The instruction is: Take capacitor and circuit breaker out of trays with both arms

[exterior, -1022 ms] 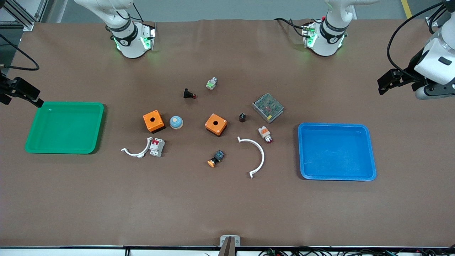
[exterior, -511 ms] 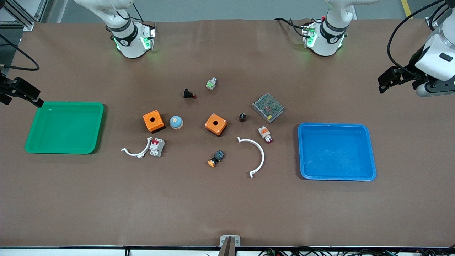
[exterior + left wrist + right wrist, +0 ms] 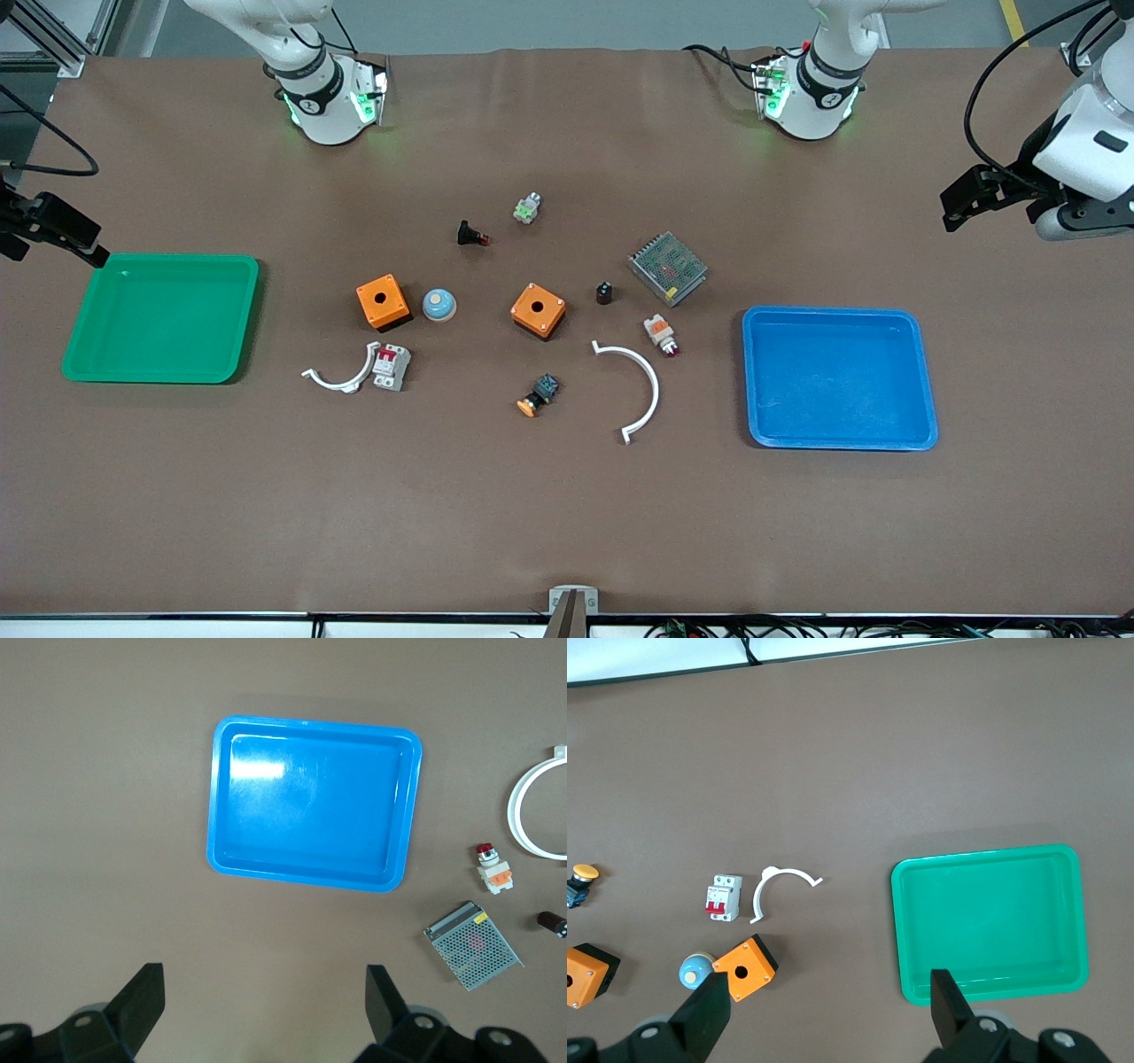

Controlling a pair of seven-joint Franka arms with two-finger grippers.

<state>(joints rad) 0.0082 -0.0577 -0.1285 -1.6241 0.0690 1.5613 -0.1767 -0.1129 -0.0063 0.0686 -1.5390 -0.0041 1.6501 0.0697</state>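
Observation:
The capacitor [image 3: 604,292], a tiny black cylinder with a pale mark, stands beside a mesh-topped grey box [image 3: 668,268]; it also shows at the edge of the left wrist view [image 3: 551,922]. The breaker [image 3: 391,367], white-grey with red levers, lies against a small white arc [image 3: 341,377] and shows in the right wrist view [image 3: 722,897]. My left gripper [image 3: 955,211] is open and empty, high over bare table at the left arm's end, beside the blue tray [image 3: 927,381]. My right gripper [image 3: 89,252] is open and empty, high over bare table by the green tray [image 3: 248,319].
Two orange boxes [image 3: 383,302] [image 3: 538,311], a blue dome [image 3: 438,305], a large white arc [image 3: 640,390], an orange-capped switch [image 3: 537,396], a white-and-orange part [image 3: 661,334], a black flared part [image 3: 471,235] and a small green-and-white part [image 3: 527,209] lie mid-table.
My left gripper has risen slightly. The right arm and the objects have not moved.

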